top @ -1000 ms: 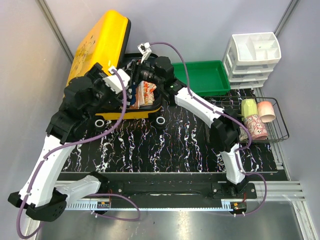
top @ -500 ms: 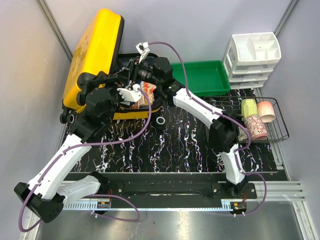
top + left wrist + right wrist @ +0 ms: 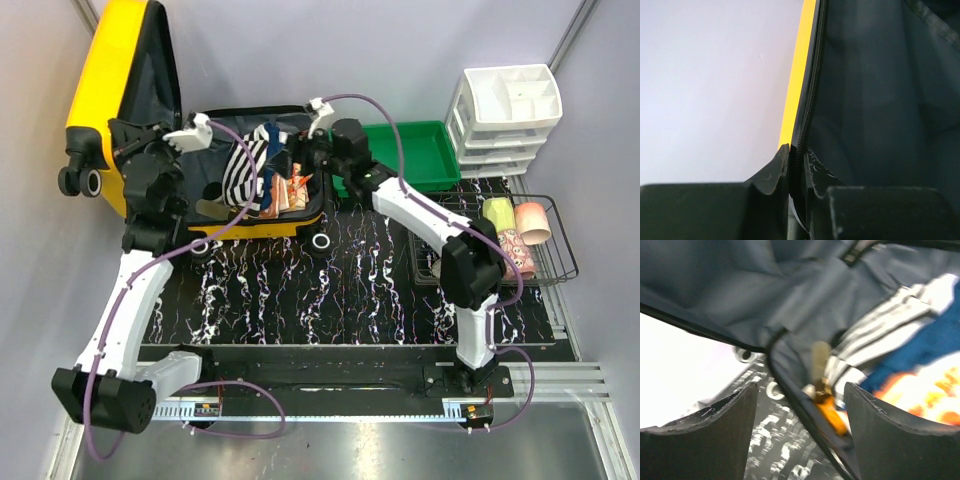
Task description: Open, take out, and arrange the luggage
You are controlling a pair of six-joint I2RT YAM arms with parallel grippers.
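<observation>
- The luggage lies open at the far left of the bench, its yellow lid upright, dark grey lining showing and a striped cloth inside.
- The left hand pinches the lid's rim.
- The right hand gapes wide, holding nothing.

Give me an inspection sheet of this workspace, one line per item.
Surface: black tabletop with white marbling.
Job's things: luggage open, lid upright at left; striped cloth and orange packet inside.
Clutter: green tray, white drawer unit, wire basket holding cups.
Grippers: left gripper shut on the lid's edge; right gripper open above the contents.
Cables: purple cables along both arms; no snag seen.
Surroundings: pale walls.
</observation>
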